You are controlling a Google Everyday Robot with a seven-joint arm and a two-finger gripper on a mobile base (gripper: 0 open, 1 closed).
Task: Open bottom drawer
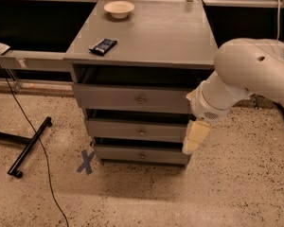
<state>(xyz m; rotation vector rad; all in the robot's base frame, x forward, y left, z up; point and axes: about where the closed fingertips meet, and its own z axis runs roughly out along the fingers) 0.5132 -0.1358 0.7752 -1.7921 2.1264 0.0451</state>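
Observation:
The grey wooden cabinet (146, 37) stands in the middle of the camera view with three drawers. The bottom drawer (118, 153) is the lowest one, with a small round metal knob (142, 155) at its centre. Its front sits close under the middle drawer (113, 129), with a dark gap above it. My gripper (195, 137) is a cream-coloured piece hanging from the big white arm (248, 77). It points down at the cabinet's right front corner, level with the middle and bottom drawers, to the right of the knob and not touching it.
A white bowl (119, 8) and a dark flat packet (103, 45) lie on the cabinet top. The top drawer (132, 98) has its own knob. A black stand leg (31, 146), a cable (42, 155) and a blue tape X (86, 161) are on the speckled floor at left.

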